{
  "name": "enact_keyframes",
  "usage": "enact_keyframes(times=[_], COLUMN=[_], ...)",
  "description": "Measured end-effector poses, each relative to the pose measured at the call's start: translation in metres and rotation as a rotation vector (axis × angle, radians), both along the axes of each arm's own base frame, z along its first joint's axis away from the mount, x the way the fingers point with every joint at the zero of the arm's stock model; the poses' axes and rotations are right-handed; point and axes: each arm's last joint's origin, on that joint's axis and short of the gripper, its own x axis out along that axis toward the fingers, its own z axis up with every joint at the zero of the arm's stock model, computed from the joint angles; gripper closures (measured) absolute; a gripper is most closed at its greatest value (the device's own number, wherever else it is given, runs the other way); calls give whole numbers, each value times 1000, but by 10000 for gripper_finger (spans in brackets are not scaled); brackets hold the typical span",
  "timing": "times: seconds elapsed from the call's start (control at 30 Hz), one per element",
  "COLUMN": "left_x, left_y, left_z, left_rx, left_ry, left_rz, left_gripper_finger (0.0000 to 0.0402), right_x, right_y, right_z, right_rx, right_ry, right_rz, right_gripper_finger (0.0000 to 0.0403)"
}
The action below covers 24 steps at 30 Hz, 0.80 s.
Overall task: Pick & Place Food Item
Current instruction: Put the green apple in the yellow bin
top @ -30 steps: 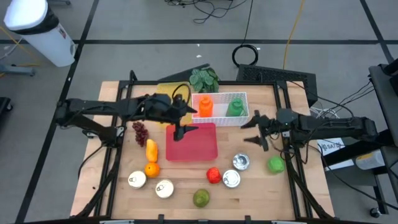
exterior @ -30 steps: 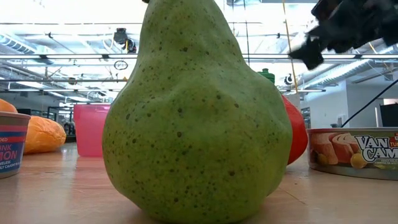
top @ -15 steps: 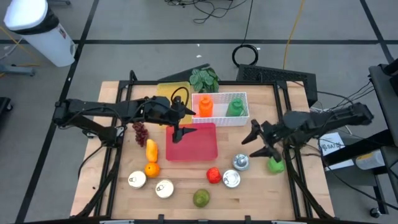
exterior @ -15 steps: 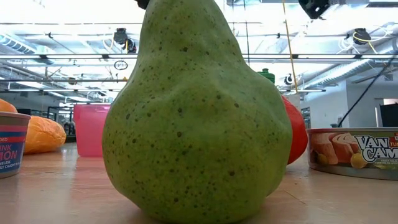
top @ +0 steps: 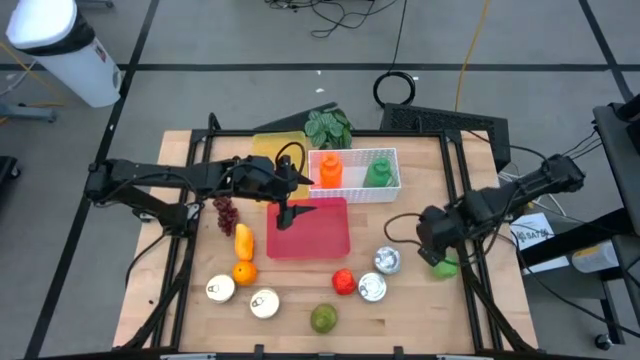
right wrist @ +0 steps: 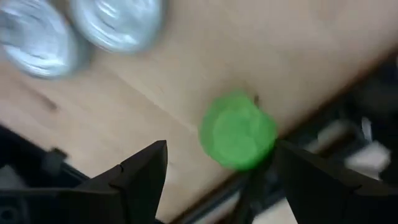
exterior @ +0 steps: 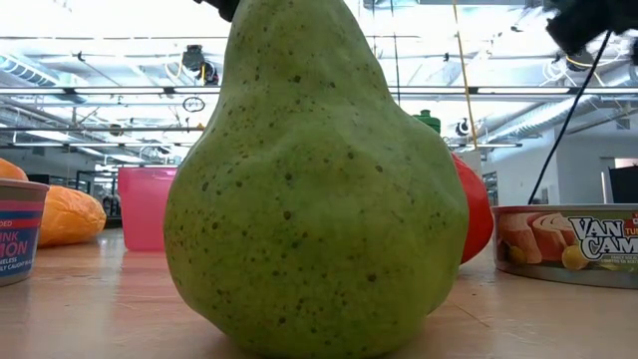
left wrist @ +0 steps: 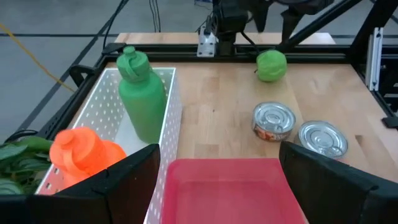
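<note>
Right wrist view — right pincer (right wrist: 217,168) spread, empty, above green apple (right wrist: 237,131) near table edge (right wrist: 348,74).

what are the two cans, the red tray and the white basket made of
Cans and: metal, going by the shiny ribbed silver lids.
Red tray: probably plastic, with a smooth, even colour and rounded corners.
White basket: a thin perforated wall, either plastic or painted metal; the look leaves it open.

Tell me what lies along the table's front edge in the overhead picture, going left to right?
White-topped can → second white-topped can → pear → red fruit → silver can.
</note>
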Motion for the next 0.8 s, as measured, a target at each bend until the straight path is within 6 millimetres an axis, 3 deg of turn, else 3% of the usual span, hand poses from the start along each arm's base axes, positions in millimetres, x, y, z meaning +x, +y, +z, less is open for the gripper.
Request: enact_keyframes(times=[0.33,0.8], left_x=[-2,-1], left_y=[0,0], left_z=[-33,-37], left_rx=[-9,-16], left_ry=[18,-38], left_rz=[13,17], left_gripper_finger=[62,62], right_x=[-12,-19], right_y=[17,21], right_z=[-47,-103], right_rx=[-22,108], right_ry=[159,226], right_rz=[-206,-194], right_gripper_finger=[126,125])
